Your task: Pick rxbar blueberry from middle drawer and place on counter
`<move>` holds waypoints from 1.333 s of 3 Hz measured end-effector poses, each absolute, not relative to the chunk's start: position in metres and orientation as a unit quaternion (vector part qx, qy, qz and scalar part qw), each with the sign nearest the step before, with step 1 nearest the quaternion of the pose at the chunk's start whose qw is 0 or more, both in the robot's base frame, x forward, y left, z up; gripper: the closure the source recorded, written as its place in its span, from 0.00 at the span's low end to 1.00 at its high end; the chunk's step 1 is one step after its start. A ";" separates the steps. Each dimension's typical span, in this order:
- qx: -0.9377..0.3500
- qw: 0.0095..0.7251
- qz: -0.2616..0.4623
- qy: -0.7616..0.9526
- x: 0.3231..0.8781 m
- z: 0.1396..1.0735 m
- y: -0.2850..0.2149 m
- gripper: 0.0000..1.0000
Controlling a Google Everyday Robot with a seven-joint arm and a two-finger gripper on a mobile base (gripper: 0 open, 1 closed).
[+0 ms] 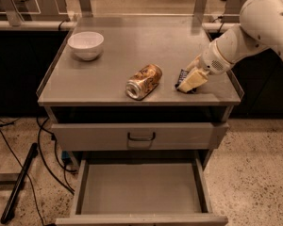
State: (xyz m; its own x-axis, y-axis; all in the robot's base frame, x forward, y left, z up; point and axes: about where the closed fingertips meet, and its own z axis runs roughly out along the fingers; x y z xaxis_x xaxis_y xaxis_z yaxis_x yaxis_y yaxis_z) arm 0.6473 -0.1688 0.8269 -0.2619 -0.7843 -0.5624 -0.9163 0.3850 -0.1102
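The rxbar blueberry (181, 76) is a small dark bar that lies on the counter (132, 46) near its right front corner. Only its left end shows. My gripper (192, 81) sits right over the bar's right part, low on the counter top, with the white arm reaching in from the upper right. I cannot tell whether it holds the bar. The middle drawer (141, 188) is pulled out at the bottom of the cabinet, and its grey floor is bare.
A gold-and-brown can (143, 81) lies on its side on the counter, just left of the bar. A white bowl (86, 44) stands at the counter's back left. A shut drawer front with a black handle (141, 136) is above the open drawer. Cables (47, 154) lie on the floor at left.
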 end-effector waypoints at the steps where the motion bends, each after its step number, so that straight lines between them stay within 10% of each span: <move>1: -0.540 0.276 0.121 0.786 0.647 0.826 -0.170 0.85; 4: -0.525 0.268 0.131 0.797 0.643 0.828 -0.164 0.16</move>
State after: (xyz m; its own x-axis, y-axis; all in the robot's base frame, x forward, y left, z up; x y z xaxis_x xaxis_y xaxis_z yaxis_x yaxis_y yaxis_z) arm 0.6426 -0.1640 0.8280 -0.3058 -0.7665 -0.5648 -0.9066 0.4156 -0.0732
